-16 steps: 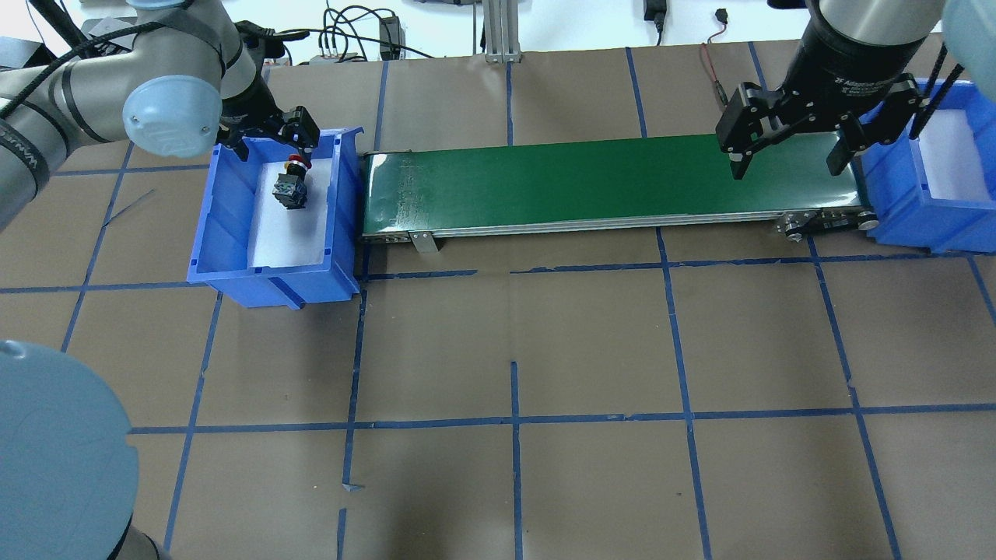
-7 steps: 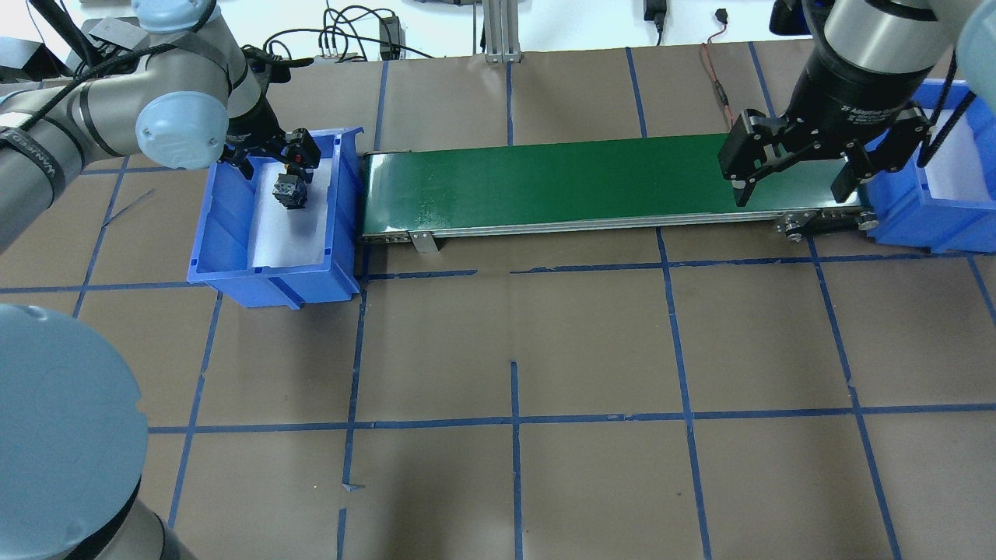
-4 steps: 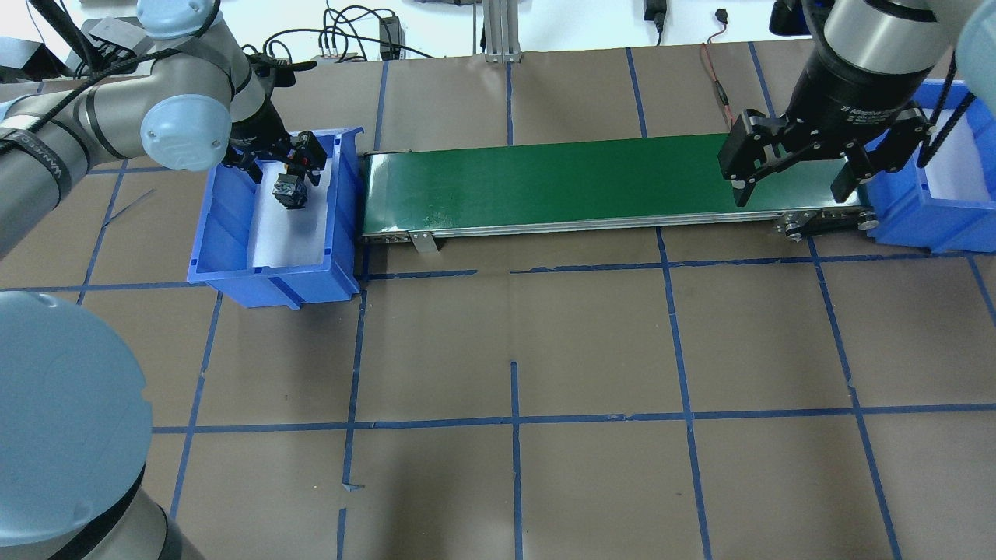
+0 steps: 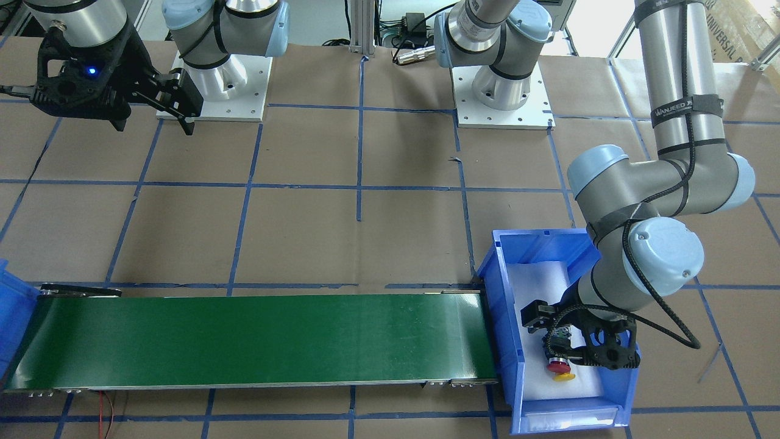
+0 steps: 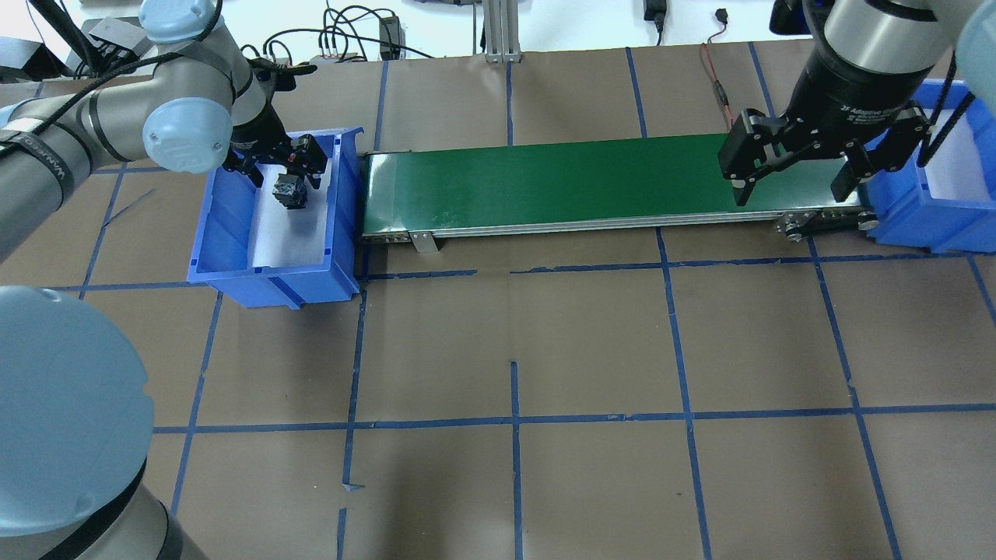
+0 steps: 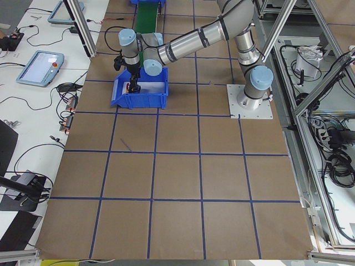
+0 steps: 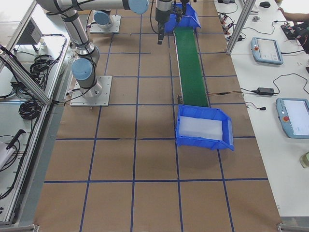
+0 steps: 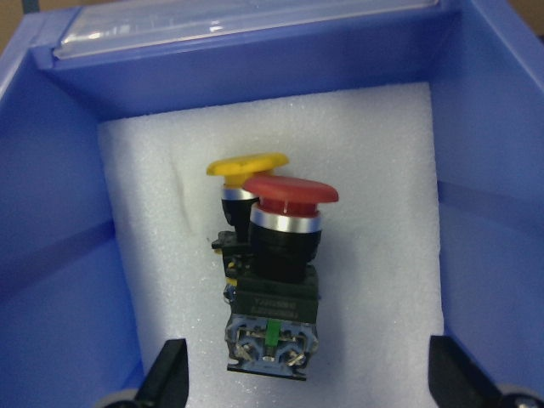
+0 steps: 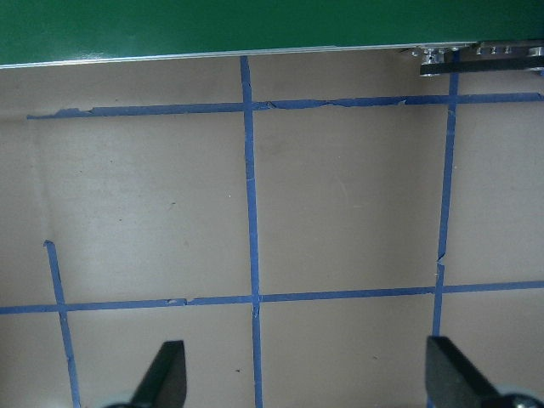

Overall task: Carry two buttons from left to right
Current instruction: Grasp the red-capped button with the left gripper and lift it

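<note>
Two buttons, the red button (image 8: 283, 255) and the yellow button (image 8: 246, 166), lie close together on white foam (image 8: 374, 144) in the blue bin (image 5: 226, 249) under the left hand (image 5: 282, 162). Seen from the left wrist, both lie between the lines of the two fingers (image 8: 167, 378) and just ahead of their tips. Their black-and-grey bodies are toward the hand and their mushroom caps point away from it, toward the bin's far wall. The red button is nearer the camera and covers most of the yellow one, of which only the cap and a little of the neck show; whether one rests on the other cannot be told. The left hand is open, lowered within the bin's walls, with its fingers spread wide on either side of the pair and touching neither. A green belt (image 5: 560, 183) runs from beside this bin toward the right hand (image 5: 790, 177) and ends at a second bin (image 5: 953, 225) just beyond that hand. The right hand is also open and holds nothing; it hangs raised above the surface (image 9: 340, 195) near the belt's end. Its wrist camera looks past the spread fingertips onto brown paper crossed by blue tape (image 9: 249, 212), with the belt's edge along the top of that view.
</note>
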Robot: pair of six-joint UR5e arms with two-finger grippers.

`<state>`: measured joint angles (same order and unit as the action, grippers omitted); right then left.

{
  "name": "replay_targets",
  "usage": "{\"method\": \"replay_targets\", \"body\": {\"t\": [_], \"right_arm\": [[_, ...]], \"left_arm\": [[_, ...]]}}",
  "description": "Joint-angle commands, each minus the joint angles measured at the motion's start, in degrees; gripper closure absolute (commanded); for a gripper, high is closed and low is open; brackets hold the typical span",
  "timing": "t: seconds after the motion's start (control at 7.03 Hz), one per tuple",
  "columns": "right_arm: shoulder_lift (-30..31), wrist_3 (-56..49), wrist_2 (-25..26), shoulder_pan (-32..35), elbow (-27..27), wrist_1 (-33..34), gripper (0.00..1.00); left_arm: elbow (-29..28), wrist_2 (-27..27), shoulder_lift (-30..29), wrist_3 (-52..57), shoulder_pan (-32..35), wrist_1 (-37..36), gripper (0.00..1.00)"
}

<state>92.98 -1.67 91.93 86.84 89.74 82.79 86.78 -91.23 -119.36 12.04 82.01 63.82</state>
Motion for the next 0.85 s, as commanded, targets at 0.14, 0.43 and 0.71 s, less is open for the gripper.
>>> {"method": "replay_targets", "body": {"t": [0.14,0.43,0.71], "right_arm": [[0.0,0.0,0.0,0.0,0.0,0.0,0.0],[0.0,0.0,-0.1,0.0,0.0,0.0,0.0],[-0.1,0.0,0.0,0.0,0.0,0.0,0.0]], "left_arm": [[-0.3,0.0,-2.0,-0.2,0.2,-1.8,0.0],[0.1,0.0,-1.9,-0.2,0.1,-1.9,0.04],[0.3,0.0,-1.8,-0.5,-0.6,-1.9,0.61]]}}
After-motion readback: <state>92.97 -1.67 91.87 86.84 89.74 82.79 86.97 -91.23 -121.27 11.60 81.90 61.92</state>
